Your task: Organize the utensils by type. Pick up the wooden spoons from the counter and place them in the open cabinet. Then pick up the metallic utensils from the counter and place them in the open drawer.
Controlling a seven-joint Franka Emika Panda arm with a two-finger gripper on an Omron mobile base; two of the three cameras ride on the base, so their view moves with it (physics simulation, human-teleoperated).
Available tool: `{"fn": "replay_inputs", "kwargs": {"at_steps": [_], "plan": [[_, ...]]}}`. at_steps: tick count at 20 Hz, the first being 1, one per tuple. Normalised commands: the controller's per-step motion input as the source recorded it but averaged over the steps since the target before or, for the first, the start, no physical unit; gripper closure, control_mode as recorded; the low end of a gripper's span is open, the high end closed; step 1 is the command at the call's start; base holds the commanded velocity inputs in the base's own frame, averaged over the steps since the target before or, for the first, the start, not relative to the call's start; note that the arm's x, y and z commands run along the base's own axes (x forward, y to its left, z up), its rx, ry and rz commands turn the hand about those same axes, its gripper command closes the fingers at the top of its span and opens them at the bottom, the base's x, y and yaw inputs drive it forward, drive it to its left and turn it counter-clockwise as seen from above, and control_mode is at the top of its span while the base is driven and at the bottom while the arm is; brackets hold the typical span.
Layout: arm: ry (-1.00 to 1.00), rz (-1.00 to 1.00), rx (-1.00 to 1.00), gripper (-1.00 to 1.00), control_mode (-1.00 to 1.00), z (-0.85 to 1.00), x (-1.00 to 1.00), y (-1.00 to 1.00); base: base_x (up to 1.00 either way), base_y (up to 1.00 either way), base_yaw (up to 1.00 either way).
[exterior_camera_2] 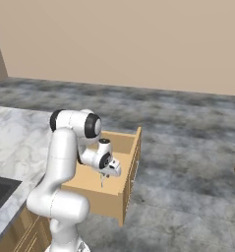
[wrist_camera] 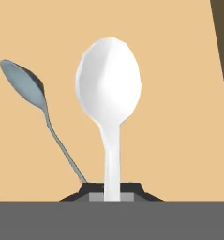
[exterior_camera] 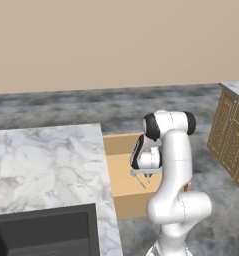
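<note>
From the left base view, the white arm bends down over the open drawer [exterior_camera: 122, 187], a tan box pulled out beside the marbled counter [exterior_camera: 46, 160]; the gripper [exterior_camera: 142, 174] hangs low inside it, with thin silvery slivers just under it that are too small to tell apart here. From the right base view, the same gripper [exterior_camera_2: 105, 176] points down into the drawer [exterior_camera_2: 120, 142], a pale sliver dangling from its tip above the drawer floor, well inside the walls. In the hand view, the jaws are nearly closed on the handle of a whitish spoon [wrist_camera: 109, 93], its bowl pointing away over the tan drawer bottom; a bluish spoon [wrist_camera: 31, 93] lies at a slant just beside it, its handle end running close to the fingertips — whether it touches them I cannot tell. The likely risk on release: the grip is at the very end of a thin handle, so the whitish spoon could swing or tip as the jaws part and land across the bluish one, or the fingertips could nudge the bluish spoon's handle when the hand lifts away.
</note>
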Motion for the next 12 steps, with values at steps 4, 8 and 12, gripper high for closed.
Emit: {"fn": "replay_inputs", "kwargs": {"at_steps": [4,8,12], "plan": [[0.00,0.00,0.00,1.00,-1.00,-0.14,0.10,0.00,0.00,0.00,0.00],[0.00,0.00,0.00,-1.00,-1.00,-0.12,0.12,0.00,0.00,0.00,0.00],[0.00,0.00,0.00,-1.00,-1.00,-0.12,0.14,0.00,0.00,0.00,0.00]]}}
